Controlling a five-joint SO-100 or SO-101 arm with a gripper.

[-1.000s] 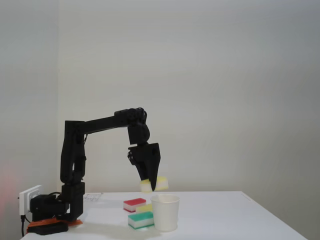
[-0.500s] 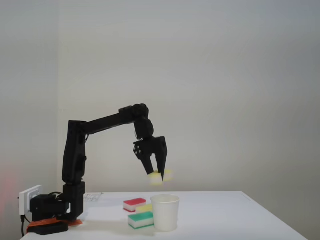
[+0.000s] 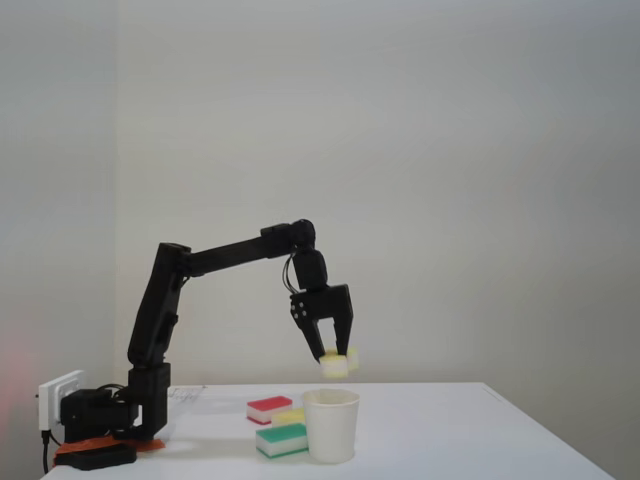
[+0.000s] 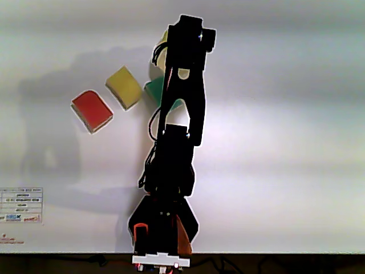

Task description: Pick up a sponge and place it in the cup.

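The gripper was clenched on the sponge directly above the cup (standing mid-table, toward its front edge), evidently positioned for dropping it inside.

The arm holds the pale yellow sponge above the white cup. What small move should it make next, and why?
Probably lower a little, then open. In the fixed view the gripper pinches the sponge just above the rim of the cup, seemingly over its mouth, though this side view cannot confirm depth. A shorter drop risks less bouncing out.
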